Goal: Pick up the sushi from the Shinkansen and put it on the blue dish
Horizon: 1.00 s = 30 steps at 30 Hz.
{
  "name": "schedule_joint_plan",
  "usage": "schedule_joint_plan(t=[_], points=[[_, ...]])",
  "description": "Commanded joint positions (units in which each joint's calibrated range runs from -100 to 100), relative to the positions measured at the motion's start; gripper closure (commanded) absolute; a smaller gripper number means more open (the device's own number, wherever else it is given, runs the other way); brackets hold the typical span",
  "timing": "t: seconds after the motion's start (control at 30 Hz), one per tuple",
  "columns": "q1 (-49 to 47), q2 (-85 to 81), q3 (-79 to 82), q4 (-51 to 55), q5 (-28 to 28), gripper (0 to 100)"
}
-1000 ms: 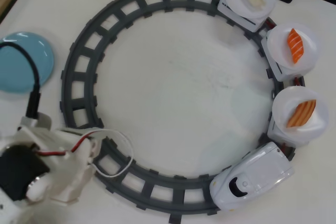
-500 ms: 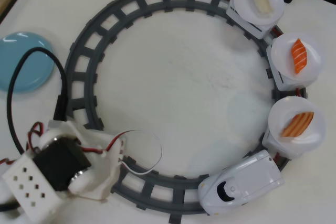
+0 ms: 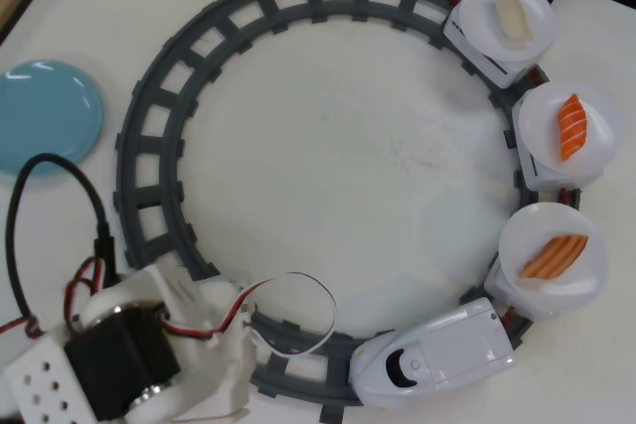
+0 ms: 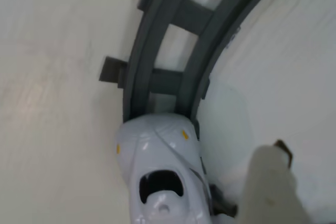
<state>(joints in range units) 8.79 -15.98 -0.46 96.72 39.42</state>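
The white Shinkansen stands on the dark grey ring track at the bottom right of the overhead view, nose toward my arm. It pulls three cars with round white plates. The sushi, orange with fine pale lines, lies on the plate right behind the engine. The blue dish lies at the left edge, outside the ring. My gripper hangs over the track left of the train's nose, far from the sushi. In the wrist view the nose is close below, and only one blurred finger shows.
The middle plate holds a brighter orange piece with white stripes. The far plate holds a whitish piece. A black cable and red wires loop from the arm near the blue dish.
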Motion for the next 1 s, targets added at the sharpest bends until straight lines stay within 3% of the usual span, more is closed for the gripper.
schedule_joint_plan(t=[0.0, 0.57, 0.97], points=[[1.34, -0.15, -3.33, 1.07, 2.16, 78], [14.54, 6.07, -3.06, -16.77, 10.42, 78], [15.33, 11.05, -7.12, -21.78, 17.64, 78]])
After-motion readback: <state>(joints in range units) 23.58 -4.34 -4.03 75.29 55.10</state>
